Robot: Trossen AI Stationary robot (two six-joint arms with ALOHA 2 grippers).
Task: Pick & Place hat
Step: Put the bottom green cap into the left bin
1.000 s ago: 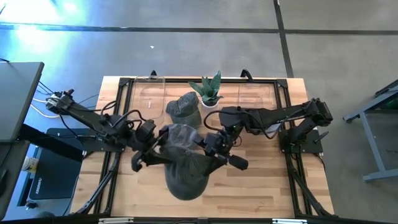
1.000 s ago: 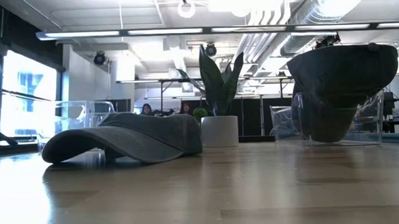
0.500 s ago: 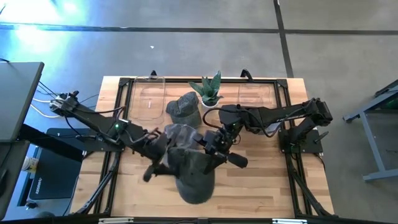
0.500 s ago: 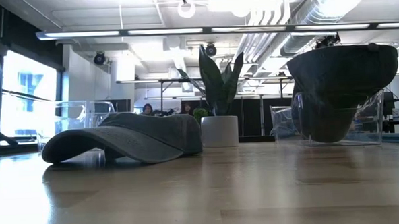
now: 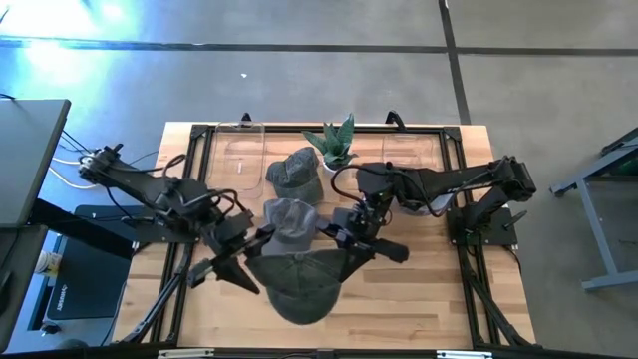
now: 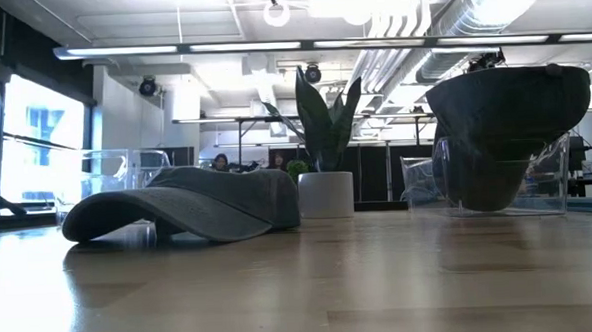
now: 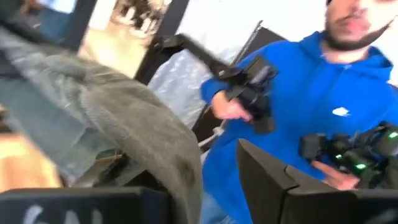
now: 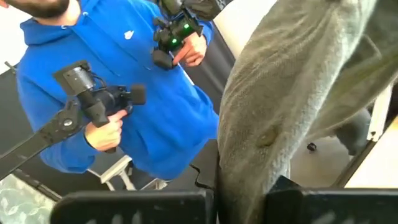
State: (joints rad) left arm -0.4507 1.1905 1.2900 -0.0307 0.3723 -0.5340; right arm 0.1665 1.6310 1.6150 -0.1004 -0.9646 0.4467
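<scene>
We see grey cap held up over table centre, between both arms, brim toward near edge, long axis running left-right. Left gripper at cap's left side, right gripper at its right; both about equally close. Right gripper pinched shut on cap fabric. Left gripper's fingers: we cannot tell whether closed on cloth, though cloth lies against them. Second cap rests far of centre, beside potted plant. Person in blue hoodie stands at near side of table.
</scene>
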